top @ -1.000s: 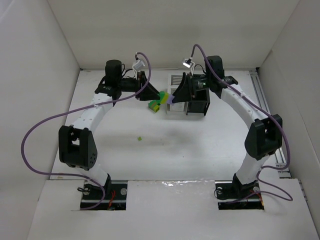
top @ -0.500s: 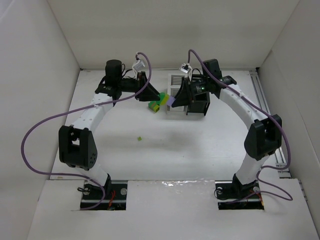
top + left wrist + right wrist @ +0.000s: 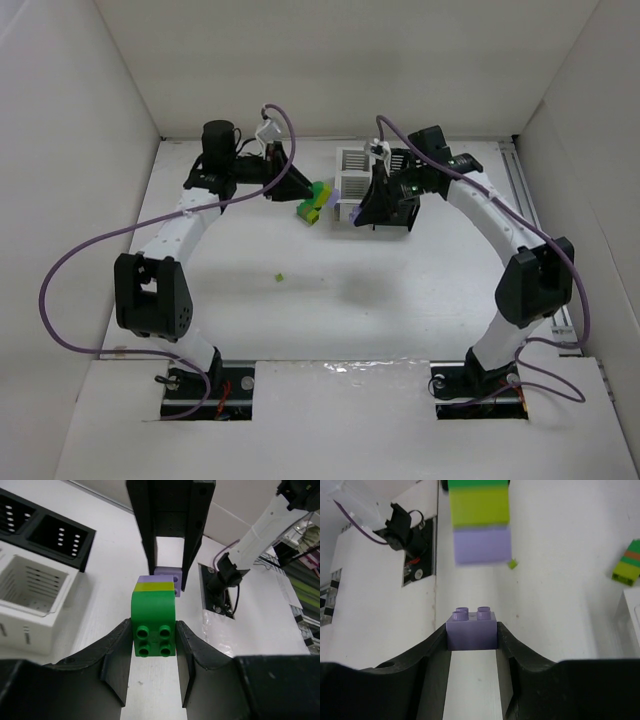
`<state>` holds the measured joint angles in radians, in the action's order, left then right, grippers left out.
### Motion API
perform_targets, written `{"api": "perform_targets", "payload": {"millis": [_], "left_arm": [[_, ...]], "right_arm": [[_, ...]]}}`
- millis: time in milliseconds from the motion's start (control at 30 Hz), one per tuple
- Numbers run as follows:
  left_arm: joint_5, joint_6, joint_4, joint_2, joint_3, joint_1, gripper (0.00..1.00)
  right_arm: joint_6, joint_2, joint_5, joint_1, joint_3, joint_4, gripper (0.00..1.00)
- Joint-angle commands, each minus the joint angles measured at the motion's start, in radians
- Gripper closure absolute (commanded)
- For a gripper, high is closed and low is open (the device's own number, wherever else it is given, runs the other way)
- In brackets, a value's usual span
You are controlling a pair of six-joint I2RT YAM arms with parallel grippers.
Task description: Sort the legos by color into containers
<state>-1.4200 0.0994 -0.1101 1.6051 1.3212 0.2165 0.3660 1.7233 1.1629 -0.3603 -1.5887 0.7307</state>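
- Nearest, a tiny green piece [image 3: 281, 277] lies alone on the table [image 3: 400, 290].
- Mid-table, the left gripper [image 3: 153, 636] pinches a green, yellow-green and lavender stack [image 3: 153, 612]. The right gripper [image 3: 472, 634] is clamped on 1 lavender brick [image 3: 472, 628], apart from that stack.
- Likely next: carry that brick over 1 of the containers [image 3: 352, 160] farther back and release it.
- No writing is legible.
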Motion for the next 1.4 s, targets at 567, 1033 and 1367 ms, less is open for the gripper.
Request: {"api": "perform_targets", "payload": {"millis": [567,1033,1367], "left_arm": [[0.049,-0.009,-0.059,-0.062,-0.01,-0.057,1.0],[0.078,0.075,-0.188,-0.06,-0.037,-0.048,1.0],[0.078,0.111,-0.235,-0.042,-0.037,-0.039,1.0]], "right_arm": [[-0.294,-0.019,-0.586,0.052,-0.013,-0.457,1.0],[-0.199,-0.056,-0.821,0.132,0.145,-0.399,1.0],[-0.18,-0.065,-0.874,0.132,0.188,-0.409,0.34]]}}
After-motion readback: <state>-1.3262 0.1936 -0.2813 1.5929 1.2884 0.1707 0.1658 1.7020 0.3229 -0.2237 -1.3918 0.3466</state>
